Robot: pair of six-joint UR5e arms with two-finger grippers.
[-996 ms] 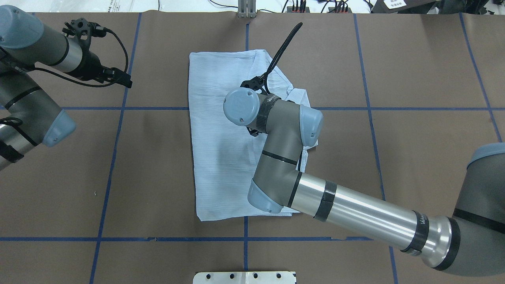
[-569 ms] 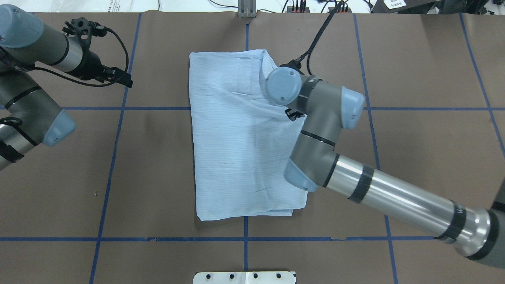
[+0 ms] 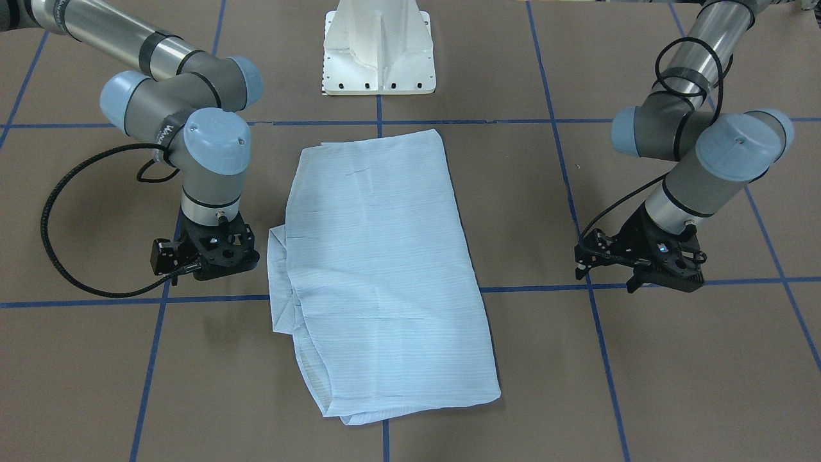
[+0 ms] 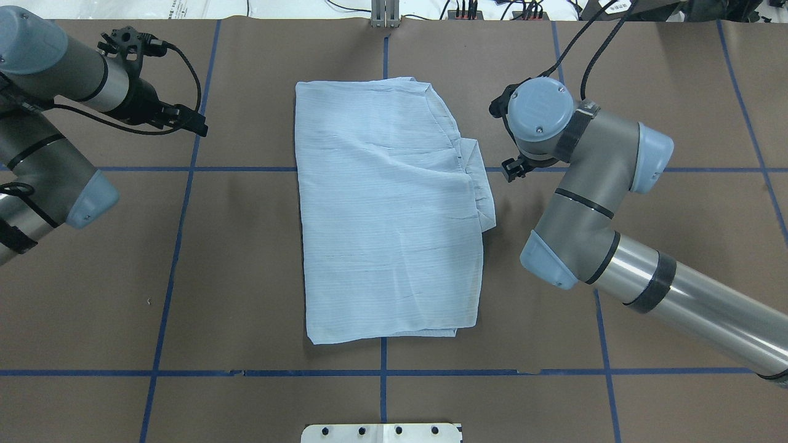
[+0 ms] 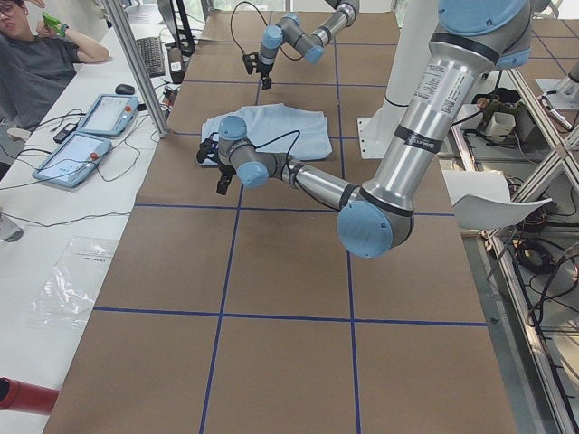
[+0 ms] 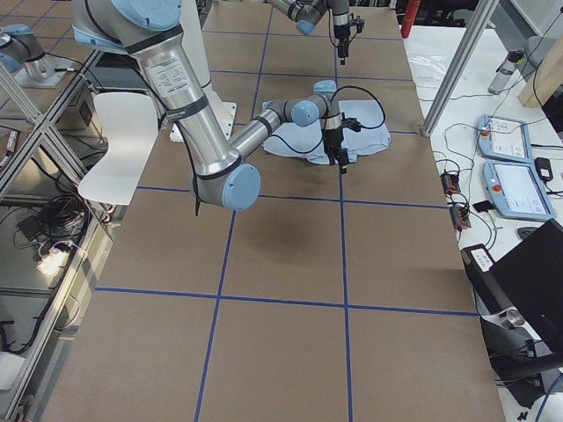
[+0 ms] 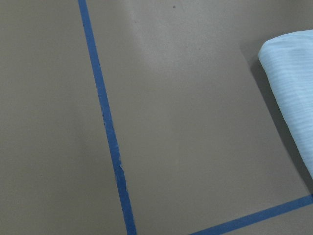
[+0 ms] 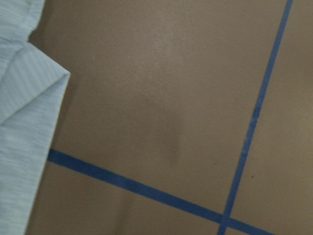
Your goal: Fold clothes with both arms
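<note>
The pale blue striped shirt (image 4: 388, 209) lies folded into a long rectangle in the middle of the table, also seen in the front view (image 3: 385, 269). A folded flap sticks out on its right edge (image 4: 477, 178). My right gripper (image 4: 512, 170) hangs just right of that flap, apart from it and holding nothing; its fingers are hidden under the wrist (image 3: 215, 260). My left gripper (image 4: 198, 128) hovers far left of the shirt, empty, its fingertips wide apart. The shirt's edge shows in the left wrist view (image 7: 293, 78) and the right wrist view (image 8: 24, 112).
The brown table cover (image 4: 246, 277) carries a grid of blue tape lines (image 4: 178, 246). The white pedestal base (image 3: 380, 48) stands at the robot's side of the table. Operator tablets and cables lie on a side bench (image 5: 81, 149).
My right arm has swung off the shirt to the right and now hangs beside it. The shirt lies uncovered on the table. The left arm has not moved.
</note>
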